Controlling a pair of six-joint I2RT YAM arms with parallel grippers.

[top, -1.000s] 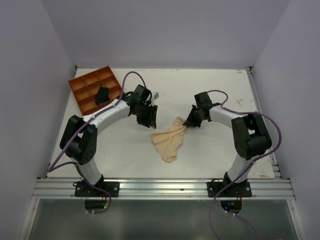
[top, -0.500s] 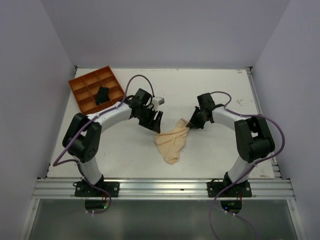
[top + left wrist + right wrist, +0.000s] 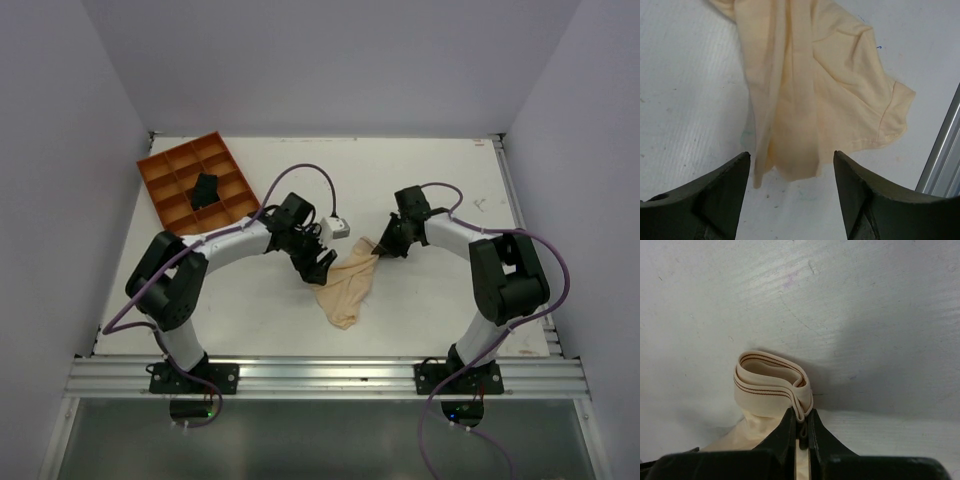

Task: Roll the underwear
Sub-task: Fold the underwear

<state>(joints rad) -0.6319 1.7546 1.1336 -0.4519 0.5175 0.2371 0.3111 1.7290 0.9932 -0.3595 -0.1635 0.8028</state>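
Observation:
The underwear (image 3: 345, 285) is a pale peach, wrinkled piece of thin fabric lying on the white table between the arms. My right gripper (image 3: 384, 243) is shut on its folded waistband (image 3: 774, 385) at the upper right corner. My left gripper (image 3: 322, 267) is open, just at the fabric's upper left edge. In the left wrist view the fabric (image 3: 810, 85) spreads ahead of the gripper (image 3: 791, 165), its near edge lying between the two fingertips.
An orange compartment tray (image 3: 170, 195) stands at the back left with a small black bundle (image 3: 205, 189) in one cell. The metal rail at the table's near edge (image 3: 942, 150) shows in the left wrist view. The enclosure walls stand to left and right.
My left gripper has moved right and toward the near edge, up to the fabric's edge. The right gripper has held still, and the fabric has kept its shape.

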